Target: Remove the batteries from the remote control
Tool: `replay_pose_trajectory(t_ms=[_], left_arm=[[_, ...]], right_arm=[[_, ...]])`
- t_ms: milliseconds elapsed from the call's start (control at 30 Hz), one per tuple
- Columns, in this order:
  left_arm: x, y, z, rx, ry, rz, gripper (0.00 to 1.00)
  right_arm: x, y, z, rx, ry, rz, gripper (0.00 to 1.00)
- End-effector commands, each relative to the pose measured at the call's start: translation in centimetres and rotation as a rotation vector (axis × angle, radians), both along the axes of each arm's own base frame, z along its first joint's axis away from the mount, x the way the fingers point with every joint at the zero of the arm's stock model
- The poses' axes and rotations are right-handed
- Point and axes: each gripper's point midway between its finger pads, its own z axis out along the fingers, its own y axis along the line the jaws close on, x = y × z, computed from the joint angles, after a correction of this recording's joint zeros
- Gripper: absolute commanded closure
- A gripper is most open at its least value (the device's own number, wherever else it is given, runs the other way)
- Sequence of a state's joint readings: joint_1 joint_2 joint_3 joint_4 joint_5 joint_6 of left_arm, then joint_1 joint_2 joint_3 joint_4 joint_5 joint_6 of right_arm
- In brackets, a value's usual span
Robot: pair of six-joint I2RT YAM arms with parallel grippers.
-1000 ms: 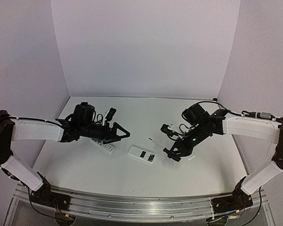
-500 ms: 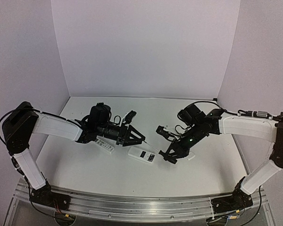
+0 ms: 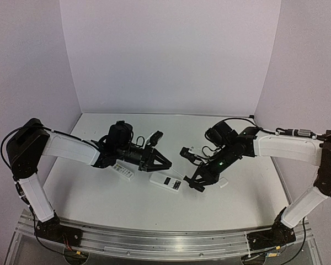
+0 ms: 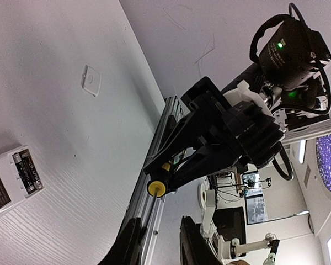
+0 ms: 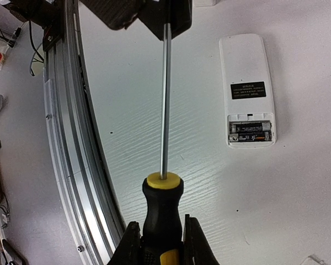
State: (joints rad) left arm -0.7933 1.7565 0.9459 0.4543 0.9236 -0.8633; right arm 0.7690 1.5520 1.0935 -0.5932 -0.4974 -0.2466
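Right wrist: right tool (image 5: 161, 234) clamps screwdriver (image 5: 164, 110), left tool (image 5: 164, 22) near-closed at its tip, hold unclear; batteries (image 5: 251, 131) up-right of right tool look tiny, slick, snug, so lever one end.

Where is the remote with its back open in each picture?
Top external: remote control in the middle, slightly low.
Left wrist: remote control at the lower left edge.
Right wrist: remote control at upper right.
Shared landmark: batteries in its open end.

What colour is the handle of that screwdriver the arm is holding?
The screwdriver handle is black with a yellow end cap; clearest in the right wrist view.
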Motion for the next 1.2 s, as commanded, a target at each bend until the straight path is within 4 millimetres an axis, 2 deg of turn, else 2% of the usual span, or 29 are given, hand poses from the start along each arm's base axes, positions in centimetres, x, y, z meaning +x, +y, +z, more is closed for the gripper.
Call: replay_pose_trajectory(t_ms=[0,67,167,200,233,300,367,433,500,633,733,833,900,1067,1167], left_arm=[[-0.3,-0.8,1.9,-0.051,-0.044,-0.044,0.94],[-0.5,-0.8,1.9,-0.052,-0.046,-0.049,1.0],[-0.6,-0.7,2.0,-0.052,-0.051,-0.047,1.0],[-0.6,-0.7,1.9,-0.049,-0.05,-0.042,1.0],[-0.6,-0.6,1.9,-0.048,-0.051,-0.037,1.0],[-0.6,-0.4,2.0,-0.053,-0.056,-0.024,1.0],[-0.4,-0.1,2.0,-0.055,-0.067,0.004,1.0],[-0.2,0.1,2.4,-0.07,-0.09,0.038,1.0],[0.2,0.4,3.3,-0.107,-0.115,0.071,1.0],[0.9,1.8,4.0,-0.157,-0.106,0.154,1.0],[1.8,2.8,4.5,-0.191,-0.098,0.241,1.0],[1.8,3.5,6.0,-0.281,-0.097,0.282,1.0],[1.7,3.6,6.8,-0.326,-0.096,0.278,1.0],[1.6,3.2,7.6,-0.374,-0.076,0.246,1.0],[1.5,3.2,7.8,-0.383,-0.069,0.242,1.0]], right_arm=[[0.5,1.0,1.5,0.033,-0.04,0.022,1.0],[0.6,1.1,1.6,0.033,-0.047,0.023,1.0],[0.4,1.2,2.0,0.047,-0.048,0.032,1.0],[0.4,1.2,2.1,0.049,-0.048,0.033,0.97],[0.4,1.2,2.1,0.047,-0.05,0.029,0.91],[0.8,1.0,2.1,0.033,-0.055,-0.006,0.68],[1.4,0.9,2.4,0.026,-0.052,-0.063,0.51],[2.1,0.9,3.2,0.049,-0.062,-0.144,0.38],[2.9,0.9,4.4,0.097,-0.082,-0.232,0.17],[4.2,-0.1,6.5,0.243,-0.097,-0.468,0.15],[4.3,-1.6,6.0,0.34,-0.037,-0.645,0.15],[3.9,-1.4,7.1,0.505,0.041,-0.702,0.14],[3.6,-1.1,7.5,0.546,0.094,-0.705,0.14],[3.6,-0.1,8.1,0.624,0.198,-0.718,0.16],[4.0,0.5,9.4,0.72,0.214,-0.709,0.17]])
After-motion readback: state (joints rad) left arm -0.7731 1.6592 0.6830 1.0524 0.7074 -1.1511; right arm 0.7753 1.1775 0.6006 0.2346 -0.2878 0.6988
